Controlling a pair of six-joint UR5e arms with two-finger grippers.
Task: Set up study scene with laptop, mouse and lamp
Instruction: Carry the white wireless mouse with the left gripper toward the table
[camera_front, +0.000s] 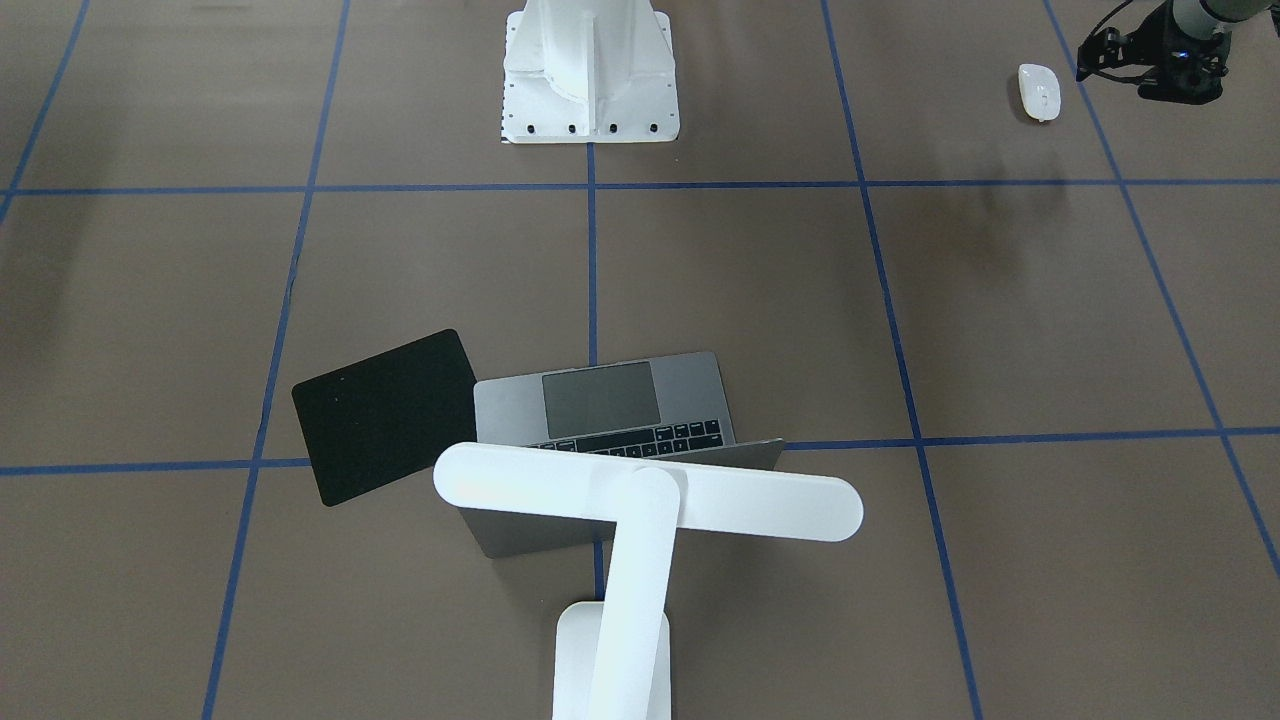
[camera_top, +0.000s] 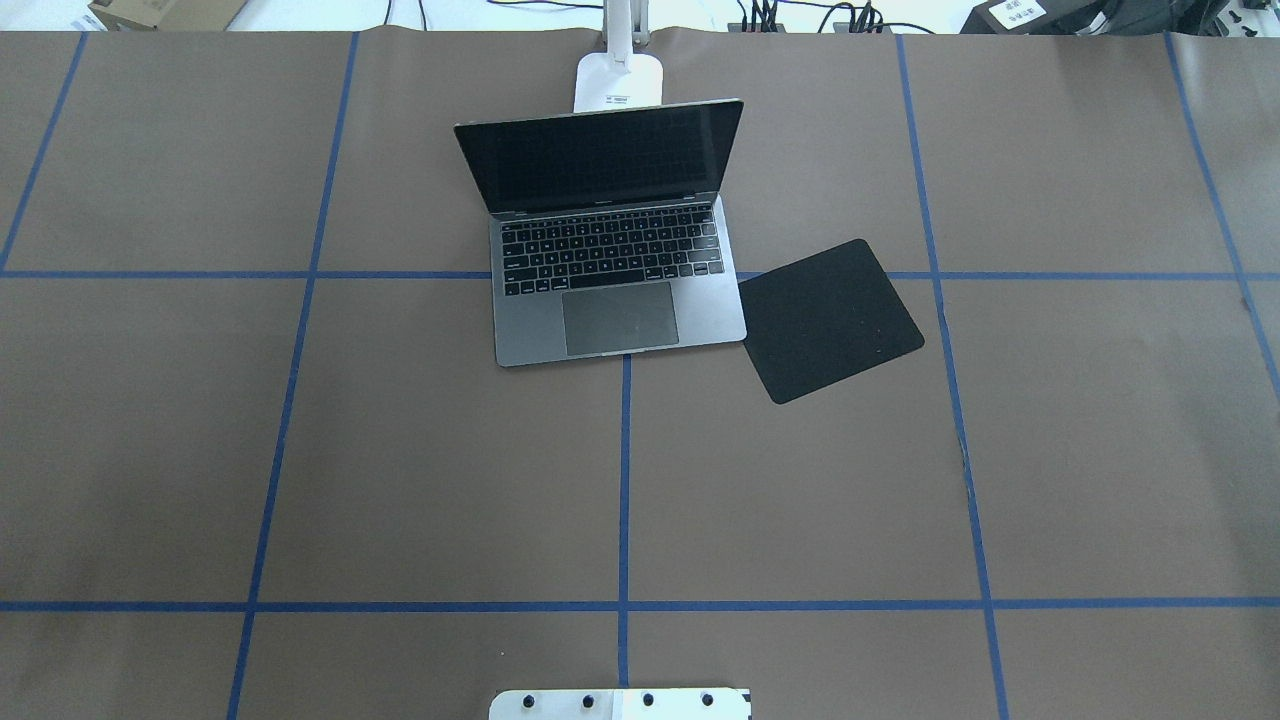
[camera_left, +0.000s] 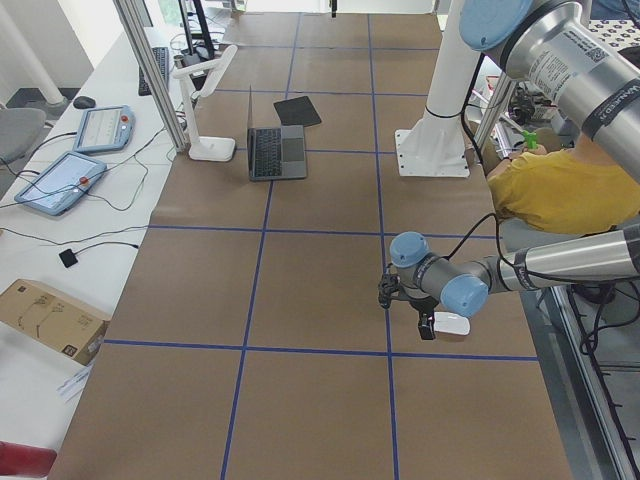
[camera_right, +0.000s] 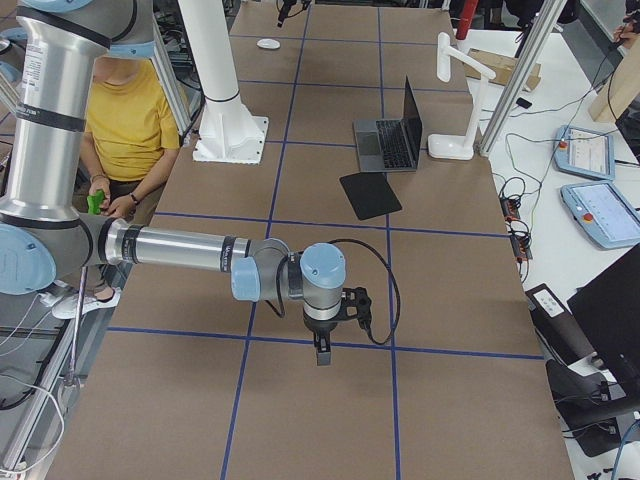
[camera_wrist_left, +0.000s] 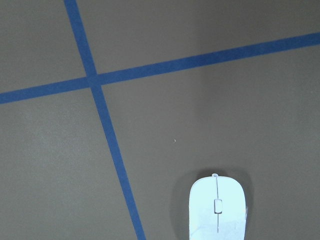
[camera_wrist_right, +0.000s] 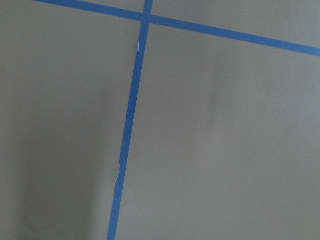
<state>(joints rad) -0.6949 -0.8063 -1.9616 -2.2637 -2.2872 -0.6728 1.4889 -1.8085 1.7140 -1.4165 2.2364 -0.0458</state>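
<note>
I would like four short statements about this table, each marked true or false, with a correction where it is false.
1. The laptop is open. True.
2. The mouse lies on the black pad. False: it lies on the bare table, far from the pad.
3. The lamp stands behind the laptop's screen. True.
4. The laptop's screen is lit. False: it is dark.

The worktop (camera_top: 300, 450) is carrying one laptop (camera_top: 610, 270), one white mouse (camera_front: 1038, 92), one lamp (camera_front: 640, 500), one black pad (camera_top: 828, 320) (flat, rectangular) and one bolted white pedestal (camera_front: 588, 80).
</note>
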